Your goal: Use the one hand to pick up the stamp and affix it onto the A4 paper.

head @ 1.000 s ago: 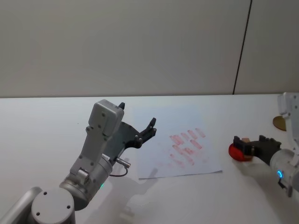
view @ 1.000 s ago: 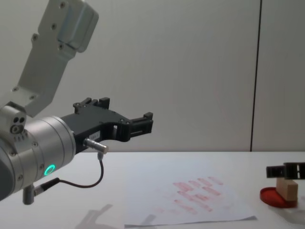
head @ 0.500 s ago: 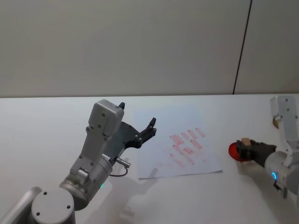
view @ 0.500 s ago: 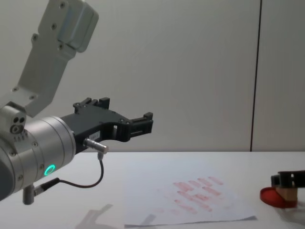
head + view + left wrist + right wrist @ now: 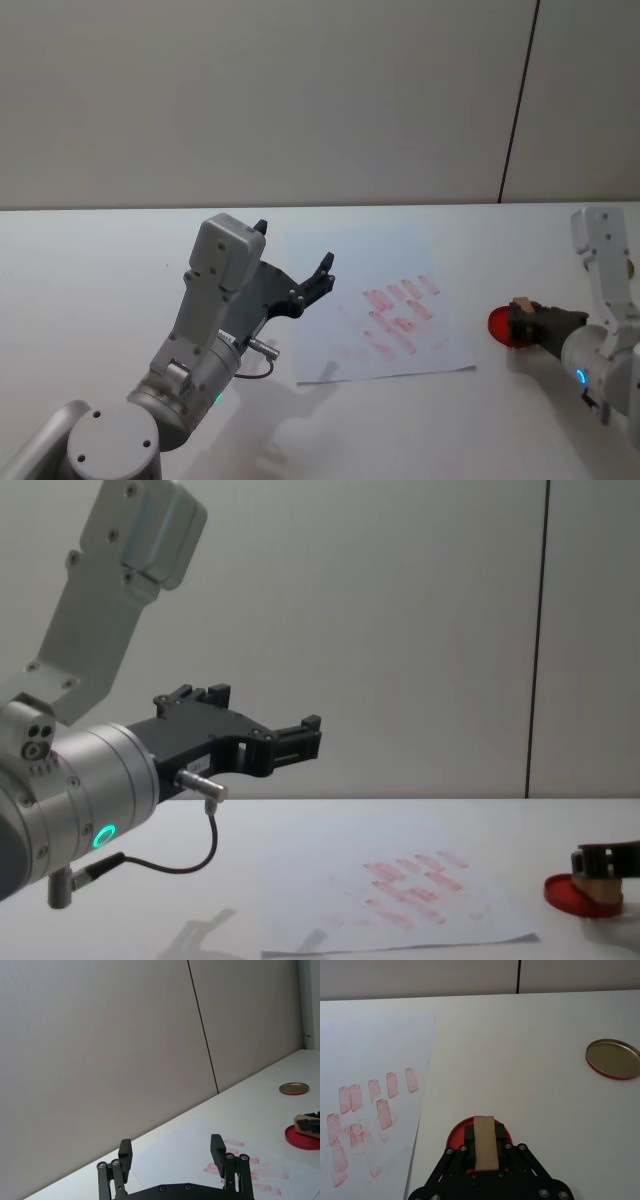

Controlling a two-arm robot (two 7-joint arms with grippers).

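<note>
Now the right gripper [image 5: 484,1133], clamping the stamp [image 5: 485,1146], has lowered onto the red ink pad [image 5: 455,1131]. Inking likely precedes the A4 paper [image 5: 340,268]. Left gripper [image 5: 171,1146] idles aloft, agape.

No lettering, label, brand or number can be read anywhere on the table; the reddish stamp marks [image 5: 393,1085] on the A4 paper [image 5: 370,1045] show as smudged rectangles, their contents too faint to make out.

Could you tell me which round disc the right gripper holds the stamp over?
The red ink pad, beneath the right gripper and stamp; the gold lid lies apart. Left gripper hangs raised, open.
</note>
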